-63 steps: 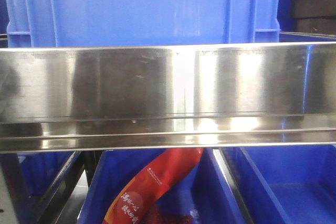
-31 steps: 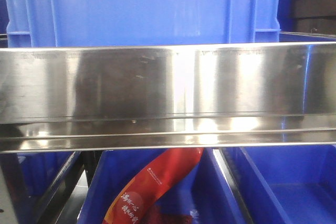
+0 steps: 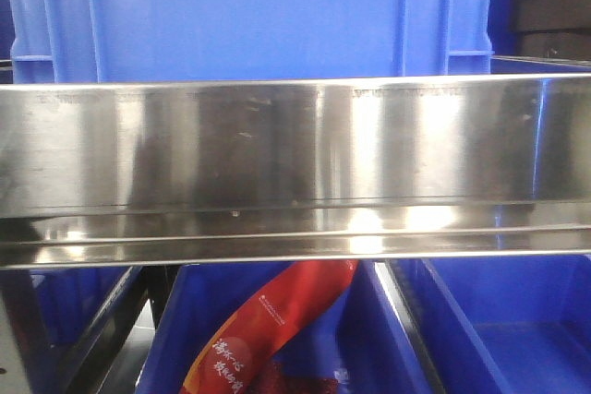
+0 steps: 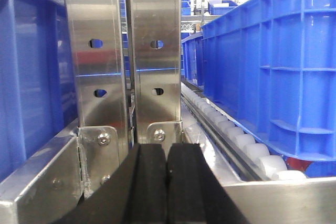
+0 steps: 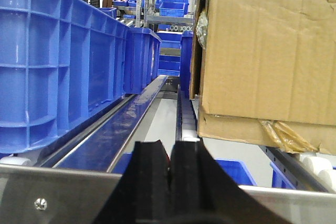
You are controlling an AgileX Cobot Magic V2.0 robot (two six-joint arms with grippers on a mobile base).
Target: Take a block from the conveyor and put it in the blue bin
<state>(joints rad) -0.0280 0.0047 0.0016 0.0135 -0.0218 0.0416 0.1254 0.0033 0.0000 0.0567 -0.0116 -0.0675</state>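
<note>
Blue bin (image 3: 249,16) behind steel rail (image 3: 295,149); left hand (image 4: 167,163), right hand (image 5: 169,169) both closed, empty.

We face a polished steel rail (image 3: 295,168) spanning the middle of the front frame, a blue crate (image 3: 249,16) above it. In the right wrist view, a cardboard box (image 5: 268,61) fills the upper right, shelving with blue tubs (image 5: 173,6) behind at top centre.
</note>
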